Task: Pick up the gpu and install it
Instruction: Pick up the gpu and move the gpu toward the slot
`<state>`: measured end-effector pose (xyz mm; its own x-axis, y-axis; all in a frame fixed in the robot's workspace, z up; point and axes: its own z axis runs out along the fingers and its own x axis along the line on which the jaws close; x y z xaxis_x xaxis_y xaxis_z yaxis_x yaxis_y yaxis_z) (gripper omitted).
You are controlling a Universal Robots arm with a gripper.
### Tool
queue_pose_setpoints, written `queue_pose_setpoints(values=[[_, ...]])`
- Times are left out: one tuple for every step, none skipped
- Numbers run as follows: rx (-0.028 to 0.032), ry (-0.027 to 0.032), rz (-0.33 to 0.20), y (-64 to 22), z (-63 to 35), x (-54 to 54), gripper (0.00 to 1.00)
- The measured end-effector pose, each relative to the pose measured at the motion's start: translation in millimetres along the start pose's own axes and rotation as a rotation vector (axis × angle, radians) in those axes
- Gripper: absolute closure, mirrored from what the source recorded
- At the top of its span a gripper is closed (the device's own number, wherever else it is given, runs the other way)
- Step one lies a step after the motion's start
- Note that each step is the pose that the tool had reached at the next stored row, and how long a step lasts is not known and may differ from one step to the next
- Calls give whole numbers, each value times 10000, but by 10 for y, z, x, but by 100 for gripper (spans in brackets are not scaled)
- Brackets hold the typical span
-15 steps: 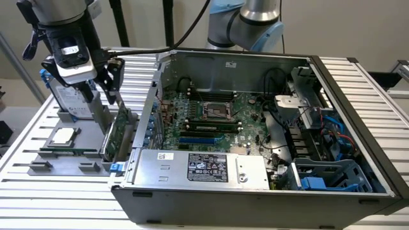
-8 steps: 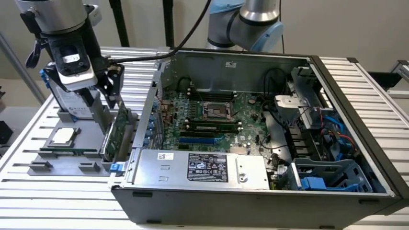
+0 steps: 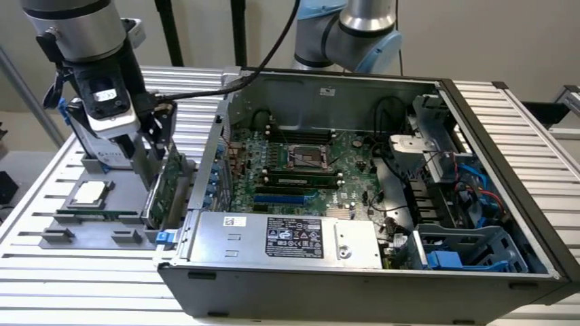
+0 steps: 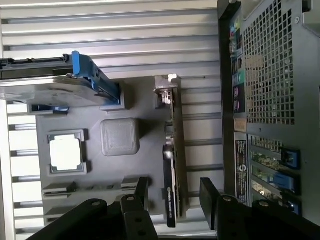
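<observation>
Position of the gpu (image 3: pixel 166 193), a thin flat green-and-black expansion card: found standing on edge in a grey moulded holder tray (image 3: pixel 86 234) on the ribbed aluminium bench (image 3: pixel 91 272), at the left of the exterior view, just beside the open dark computer case (image 3: pixel 363 285). The black gripper (image 4: pixel 174 184) is poised over it with jaws spread, one to each face, nothing pinched. The card is judged light, stiff and fragile. Hold is best taken across the flat faces near the upper edge.
</observation>
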<state>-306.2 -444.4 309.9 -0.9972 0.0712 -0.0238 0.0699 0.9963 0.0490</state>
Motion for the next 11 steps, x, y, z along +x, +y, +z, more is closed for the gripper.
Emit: queue_pose_setpoints(values=[[-1,-1,0,-1,18,2,0],[0,0,0,-2,37,4,0],[-1,-1,0,-3,54,5,0],[0,0,0,-4,72,7,0],[0,-1,0,-5,92,8,0],[0,-1,0,-6,108,10,0],[0,-1,0,-7,126,11,0],[-1,-3,0,-7,146,12,0],[-1,-5,0,-8,165,14,0],[-2,-7,0,-9,181,14,0],[-1,-10,0,-9,199,15,0]])
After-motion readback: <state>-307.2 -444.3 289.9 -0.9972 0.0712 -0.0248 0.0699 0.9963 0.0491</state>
